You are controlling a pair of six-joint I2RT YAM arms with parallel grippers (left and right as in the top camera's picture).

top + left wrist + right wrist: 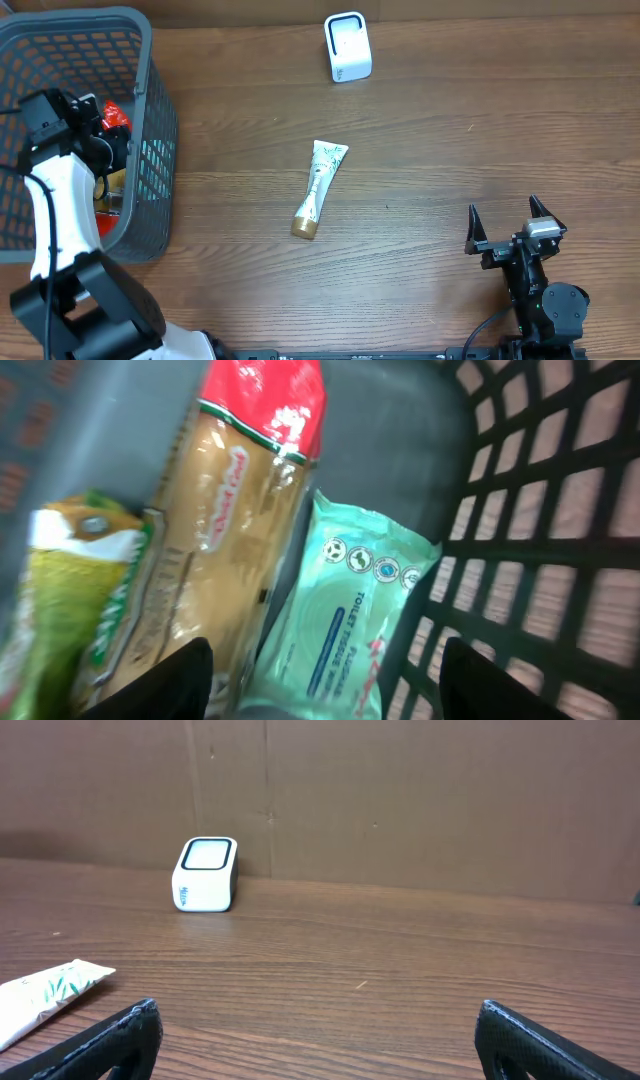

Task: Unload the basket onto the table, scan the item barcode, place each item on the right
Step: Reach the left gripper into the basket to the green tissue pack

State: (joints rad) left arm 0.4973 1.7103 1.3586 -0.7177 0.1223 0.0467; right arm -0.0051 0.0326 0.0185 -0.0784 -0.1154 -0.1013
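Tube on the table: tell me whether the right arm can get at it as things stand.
Probably yes. The right hand stands open and empty, and only bare table lies between it and the tube, which lies flat, clear of the scanner and the basket. Reach that far is a guess.

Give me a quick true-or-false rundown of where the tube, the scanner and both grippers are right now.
1. The tube lies on the table, outside the basket. True.
2. The right gripper holds the tube. False: it is open, empty and apart from the tube.
3. The left gripper is inside the basket. True.
4. The scanner sits in the basket. False: it stands on the table, beyond the tube.
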